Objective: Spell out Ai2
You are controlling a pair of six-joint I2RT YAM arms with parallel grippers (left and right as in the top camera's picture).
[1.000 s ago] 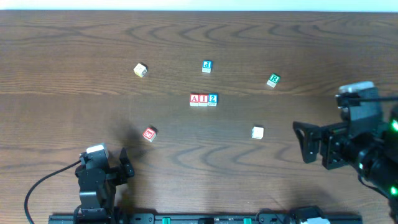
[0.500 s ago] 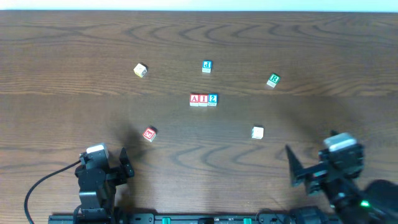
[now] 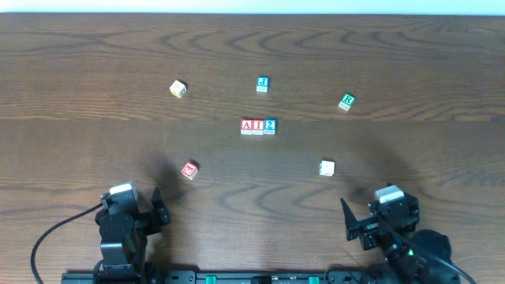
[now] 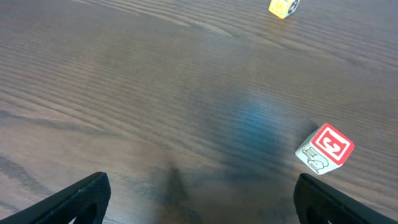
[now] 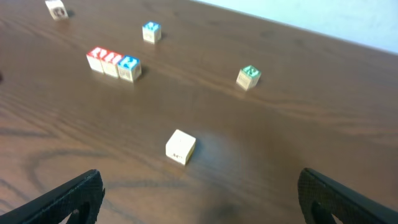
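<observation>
row [image 3: 258, 126]: A-I-2 touching, likely done | handling: light, stiff, smooth; pinch flat sides | left gripper [image 4: 202, 190], right gripper [image 5: 199, 183]: spread wide, empty

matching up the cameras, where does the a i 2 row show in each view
Overhead: the A I 2 row sits near the middle of the picture.
Left wrist: not in it.
Right wrist: the row is in the upper left.
Shared landmark: the pale yellow block, up and left of the row in overhead, at the top edge right of centre in left wrist, in the top left corner in right wrist.
</observation>
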